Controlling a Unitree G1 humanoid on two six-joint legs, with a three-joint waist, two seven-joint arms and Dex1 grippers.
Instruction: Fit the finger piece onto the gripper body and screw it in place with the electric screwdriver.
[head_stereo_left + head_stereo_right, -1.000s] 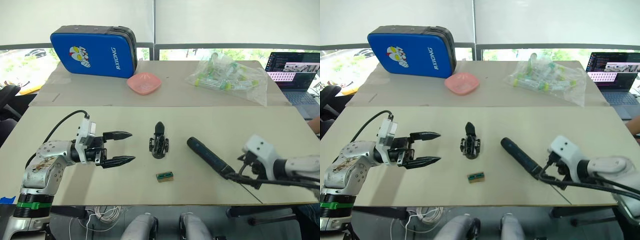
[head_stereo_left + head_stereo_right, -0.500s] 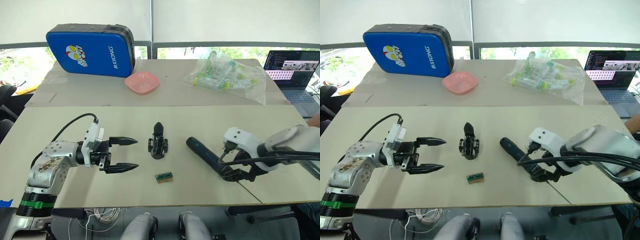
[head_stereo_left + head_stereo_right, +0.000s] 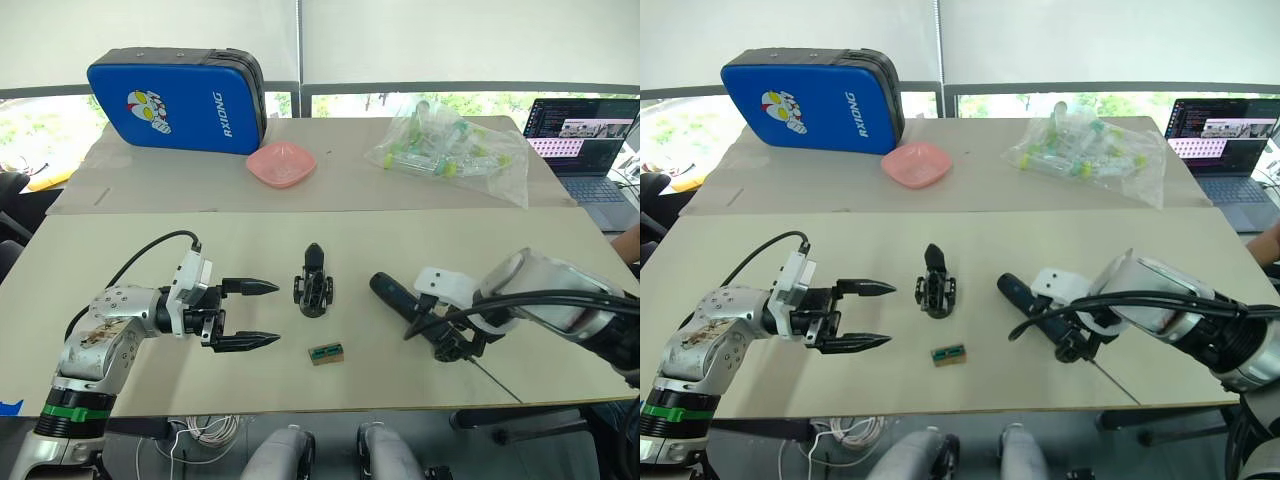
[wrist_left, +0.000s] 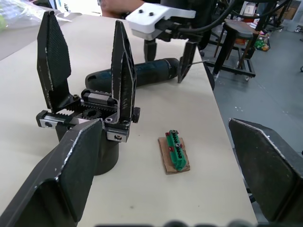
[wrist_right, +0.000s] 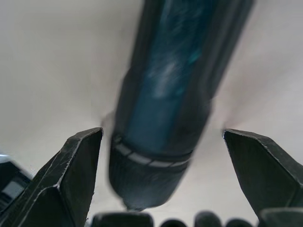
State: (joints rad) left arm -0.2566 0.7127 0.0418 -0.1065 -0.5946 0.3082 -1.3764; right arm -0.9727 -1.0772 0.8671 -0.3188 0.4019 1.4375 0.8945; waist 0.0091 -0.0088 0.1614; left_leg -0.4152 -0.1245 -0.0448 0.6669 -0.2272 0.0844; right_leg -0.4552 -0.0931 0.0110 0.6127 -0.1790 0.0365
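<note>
Right gripper [image 3: 447, 342] now straddling cylindrical screwdriver [image 3: 400, 300]

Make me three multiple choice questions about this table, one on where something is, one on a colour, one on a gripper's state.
1. Where does the electric screwdriver lie?
A. on the table, between the right gripper's fingers
B. in the pink bowl
C. on the blue case

2. What colour is the bowl?
A. green
B. pink
C. white

3. How is the left gripper?
A. shut on the gripper body
B. open, holding nothing
C. shut on a cable

Key: 1 A, the right wrist view shows it between the spread fingers; 2 B, plainly pink; 3 B, its fingers stand apart beside the gripper body.
</note>
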